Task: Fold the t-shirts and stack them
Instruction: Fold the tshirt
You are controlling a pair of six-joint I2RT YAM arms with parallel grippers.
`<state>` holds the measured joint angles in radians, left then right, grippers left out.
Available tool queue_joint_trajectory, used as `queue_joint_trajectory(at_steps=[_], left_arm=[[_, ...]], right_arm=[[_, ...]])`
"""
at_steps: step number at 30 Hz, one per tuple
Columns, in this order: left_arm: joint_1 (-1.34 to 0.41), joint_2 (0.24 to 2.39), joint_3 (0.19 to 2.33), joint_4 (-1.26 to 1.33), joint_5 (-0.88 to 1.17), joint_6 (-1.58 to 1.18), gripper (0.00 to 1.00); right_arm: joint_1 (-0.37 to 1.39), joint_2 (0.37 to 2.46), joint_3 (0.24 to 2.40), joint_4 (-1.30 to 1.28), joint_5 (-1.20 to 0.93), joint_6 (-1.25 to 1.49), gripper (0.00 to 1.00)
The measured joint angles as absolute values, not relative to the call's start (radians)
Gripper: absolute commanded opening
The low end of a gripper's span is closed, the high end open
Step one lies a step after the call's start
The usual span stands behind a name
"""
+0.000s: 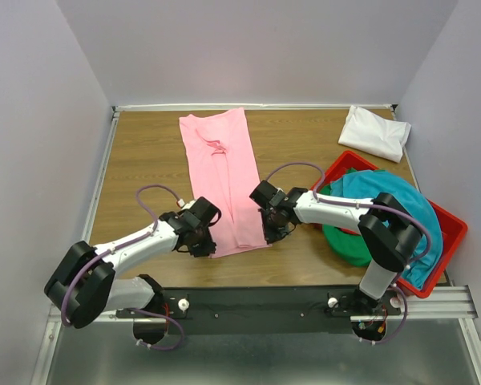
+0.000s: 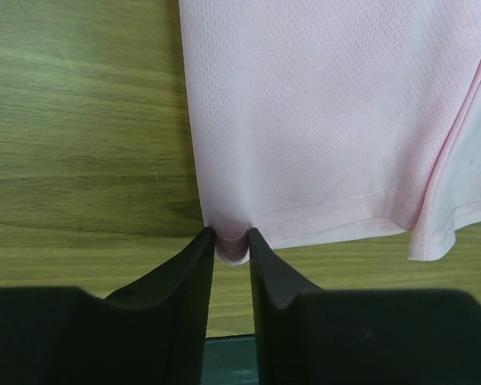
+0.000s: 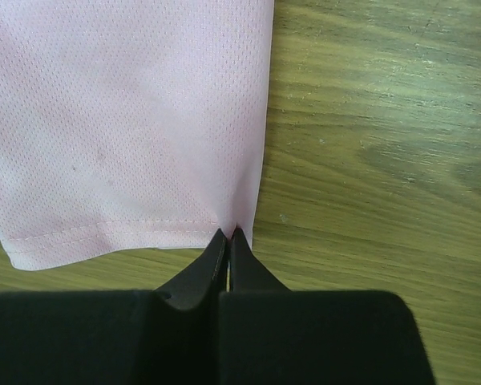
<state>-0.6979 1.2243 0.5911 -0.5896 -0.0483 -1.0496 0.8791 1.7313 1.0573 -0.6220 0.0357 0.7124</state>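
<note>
Left wrist view showed the left claw (image 2: 231, 241) clenched on the pink t-shirt (image 2: 329, 120), a small tuck of the hem's corner pinched between its tips. The right claw (image 3: 227, 237) was shut tight on the hem's other corner. From those two grips the shirt ran flat along the counter (image 1: 144, 160), away from both claws. Just beyond the right claw's outer side stood a red bin (image 1: 449, 228) holding a teal t-shirt (image 1: 385, 196) over green cloth (image 1: 345, 245) — probably another shirt, though too bunched to tell. A white t-shirt (image 1: 374, 132) lay folded just behind the bin.
</note>
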Motion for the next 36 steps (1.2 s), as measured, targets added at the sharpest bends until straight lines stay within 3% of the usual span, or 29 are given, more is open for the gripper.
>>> queue_joint_trajectory(at_steps=[8,25,36], left_arm=[[-0.708,1.196,0.564,-0.586,-0.048,-1.074,0.0],[-0.709,1.146,0.685,-0.649,-0.075,-1.063,0.0],[-0.688,1.135,0.763,-0.674,-0.144,-1.048,0.0]], right_arm=[[0.875,1.731,1.057,-0.622,0.035,0.706,0.02],[0.868,1.645,1.063,-0.646,0.036,0.696,0.02],[0.859,1.647,1.229,-0.677,0.083,0.698,0.02]])
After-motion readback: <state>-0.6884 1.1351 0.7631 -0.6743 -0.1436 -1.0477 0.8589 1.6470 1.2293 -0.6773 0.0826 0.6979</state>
